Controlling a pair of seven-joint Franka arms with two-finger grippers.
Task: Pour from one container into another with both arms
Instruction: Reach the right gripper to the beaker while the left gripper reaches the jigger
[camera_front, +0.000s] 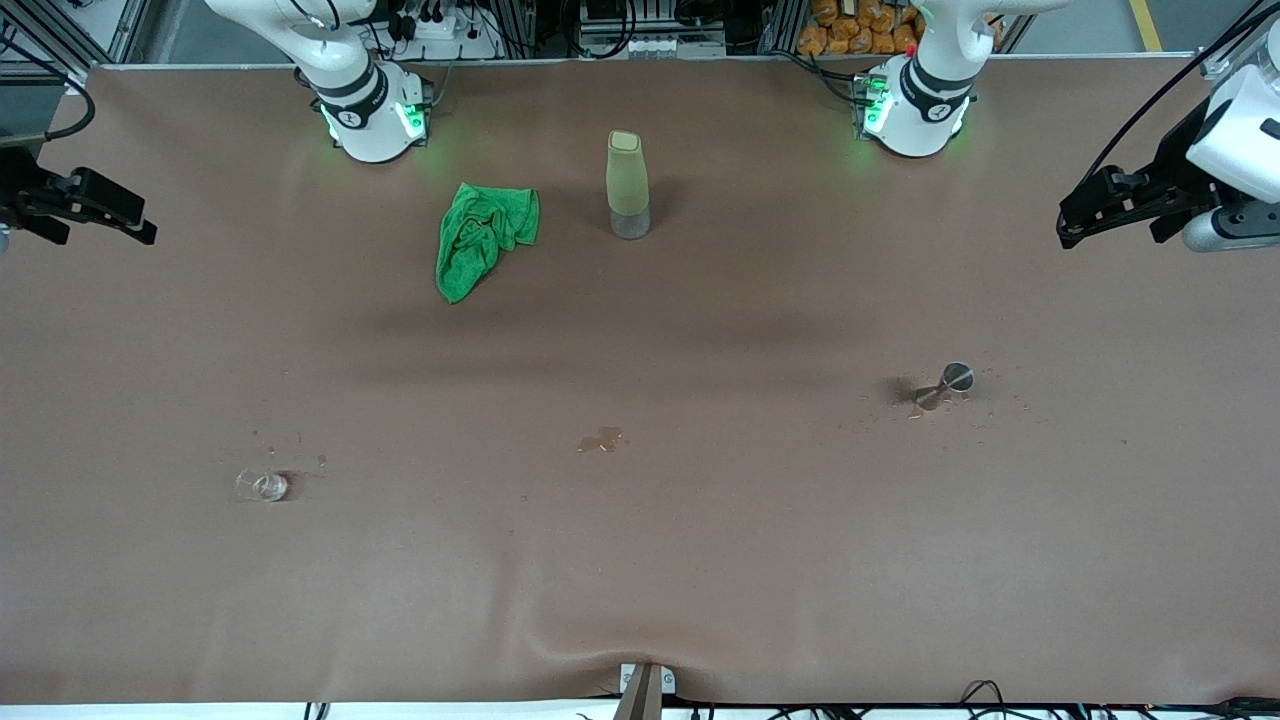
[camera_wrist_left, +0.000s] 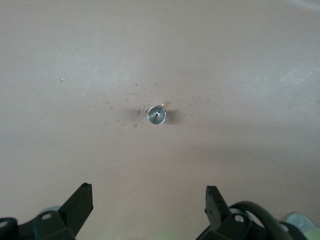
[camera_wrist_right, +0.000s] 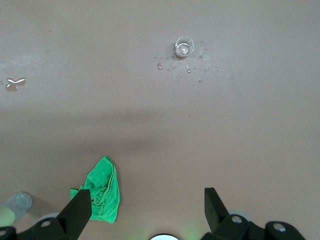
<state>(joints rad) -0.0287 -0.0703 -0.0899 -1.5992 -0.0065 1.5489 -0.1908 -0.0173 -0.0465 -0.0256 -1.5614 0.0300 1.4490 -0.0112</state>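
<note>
The glass cup (camera_front: 262, 486) stands on the bench (camera_front: 640, 560), nearest the front camera, well apart from the raised, released right tool (camera_front: 120, 222). Farther back, the steel jigger (camera_front: 945, 384) stands amid droplets, well apart from the released left tool (camera_front: 1075, 228). Both arms wait.

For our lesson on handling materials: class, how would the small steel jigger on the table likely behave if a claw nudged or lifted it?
The steel jigger looks rigid and probably light, being tiny beside the bottle. Its narrow hourglass waist and small foot suggest it could tip easily when pushed sideways. Droplets scattered around it hint at a wet, shiny surface, so the open left claw might slip on it.
</note>
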